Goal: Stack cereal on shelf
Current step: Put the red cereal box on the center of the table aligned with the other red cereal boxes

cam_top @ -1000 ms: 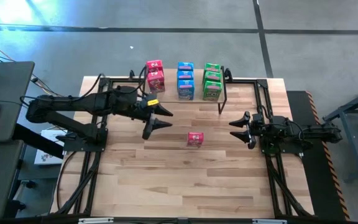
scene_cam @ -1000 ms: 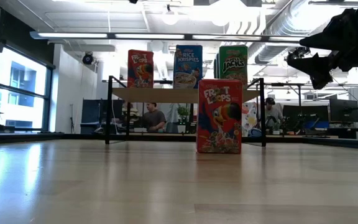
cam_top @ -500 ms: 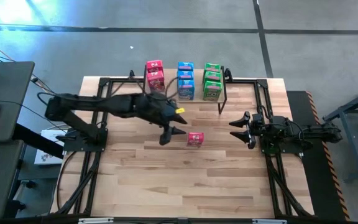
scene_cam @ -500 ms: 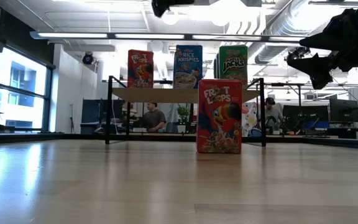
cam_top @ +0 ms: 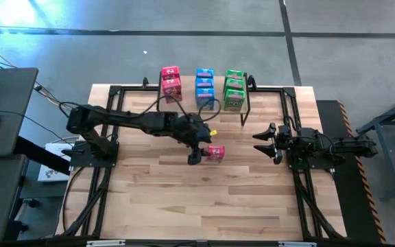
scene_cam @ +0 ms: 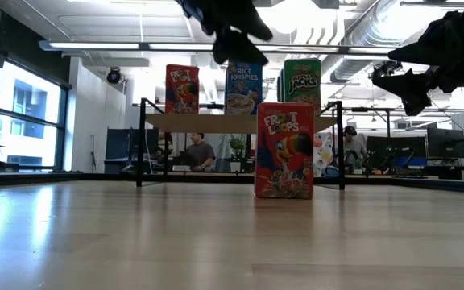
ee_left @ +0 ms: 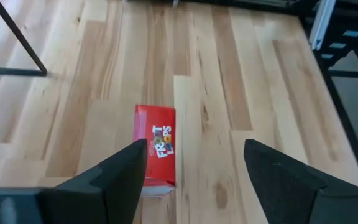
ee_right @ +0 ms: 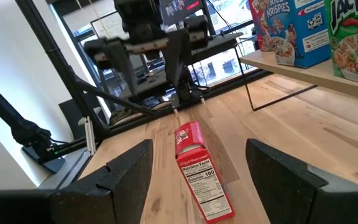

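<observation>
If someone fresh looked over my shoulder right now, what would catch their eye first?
Probably the lone red box standing upright mid-table, apart from the shelf, with the left pincer open just above and beside it, not touching. Next, the red, blue and green boxes lined up on the shelf at the far edge. The right pincer waits open at the right side.

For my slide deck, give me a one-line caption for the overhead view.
Left gripper hangs open beside the lone red cereal box on the table; right gripper waits open.
</observation>
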### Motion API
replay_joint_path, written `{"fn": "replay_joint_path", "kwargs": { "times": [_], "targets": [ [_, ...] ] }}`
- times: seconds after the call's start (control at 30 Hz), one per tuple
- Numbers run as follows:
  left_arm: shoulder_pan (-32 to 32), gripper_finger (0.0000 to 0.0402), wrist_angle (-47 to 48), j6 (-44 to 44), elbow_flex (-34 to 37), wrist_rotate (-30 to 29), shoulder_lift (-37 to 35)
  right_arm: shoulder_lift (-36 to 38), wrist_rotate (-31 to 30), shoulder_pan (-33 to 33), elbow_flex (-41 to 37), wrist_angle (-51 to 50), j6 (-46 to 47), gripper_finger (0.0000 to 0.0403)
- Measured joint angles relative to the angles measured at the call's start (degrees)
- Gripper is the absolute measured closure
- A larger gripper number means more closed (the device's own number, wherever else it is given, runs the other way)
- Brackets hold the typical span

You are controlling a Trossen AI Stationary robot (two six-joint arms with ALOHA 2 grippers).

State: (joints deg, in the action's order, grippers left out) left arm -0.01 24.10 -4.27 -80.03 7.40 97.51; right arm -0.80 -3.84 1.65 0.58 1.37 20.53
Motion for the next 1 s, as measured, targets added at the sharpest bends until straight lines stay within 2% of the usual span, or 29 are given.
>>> {"fn": "replay_joint_path", "kwargs": {
  "times": [0.4,0.73,1.0],
  "targets": [
    [0.0,0.0113,-3.7,0.0,0.1,-0.7,5.5,0.0,0.0,0.0,0.0,0.0,0.0,0.0153],
    [0.0,0.0105,-5.1,2.0,0.0,-2.1,9.1,0.0,0.0,0.0,0.0,0.0,0.0,0.0153],
    [-0.2,0.0105,-4.8,4.4,0.5,-6.4,9.1,-0.2,0.0,0.0,0.0,0.0,0.0,0.0153]
  ]
}}
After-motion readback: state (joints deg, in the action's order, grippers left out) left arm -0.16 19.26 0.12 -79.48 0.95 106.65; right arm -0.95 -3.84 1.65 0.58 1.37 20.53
